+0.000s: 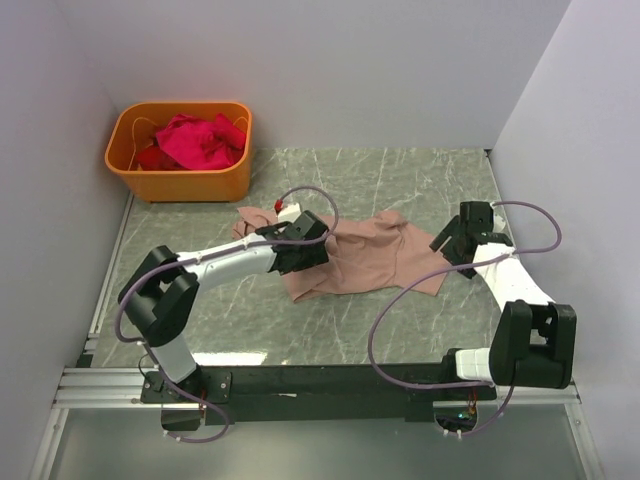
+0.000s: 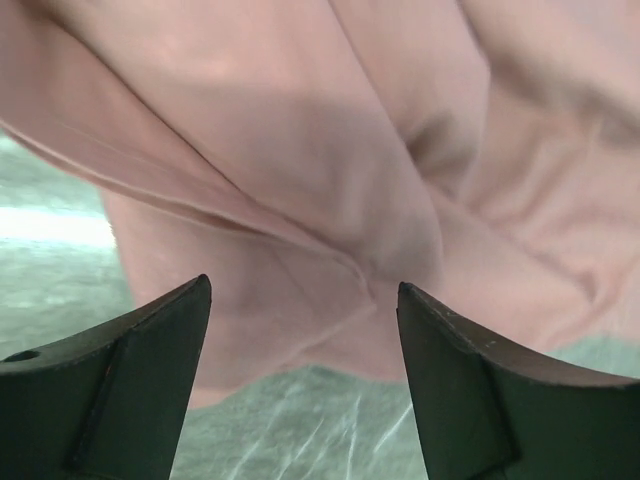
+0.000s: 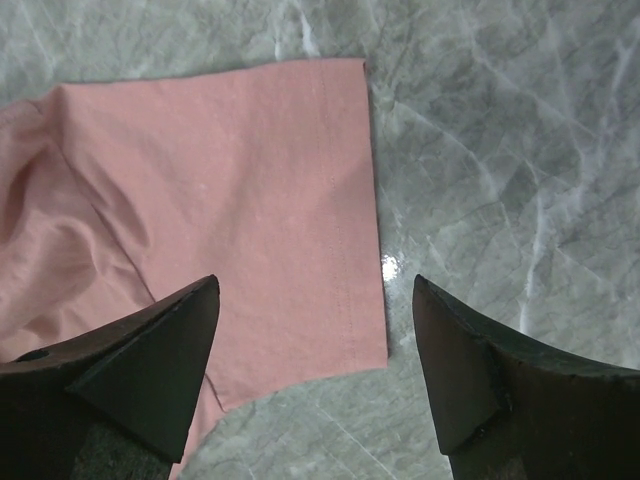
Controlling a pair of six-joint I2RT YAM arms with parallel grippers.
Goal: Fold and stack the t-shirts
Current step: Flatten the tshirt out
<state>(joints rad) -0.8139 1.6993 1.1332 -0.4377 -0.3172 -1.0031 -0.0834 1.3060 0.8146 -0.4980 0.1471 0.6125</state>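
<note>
A dusty pink t-shirt lies crumpled on the marble table, its folds filling the left wrist view. My left gripper hovers over the shirt's left part, open, nothing between its fingers. My right gripper sits at the shirt's right end, open above a flat sleeve hem, holding nothing. More t-shirts, bright magenta and red, are heaped in the orange tub.
The orange plastic tub stands at the back left corner. White walls close in the left, back and right sides. A small red-and-white cable plug sits on the left wrist. Grey marble tabletop surrounds the shirt.
</note>
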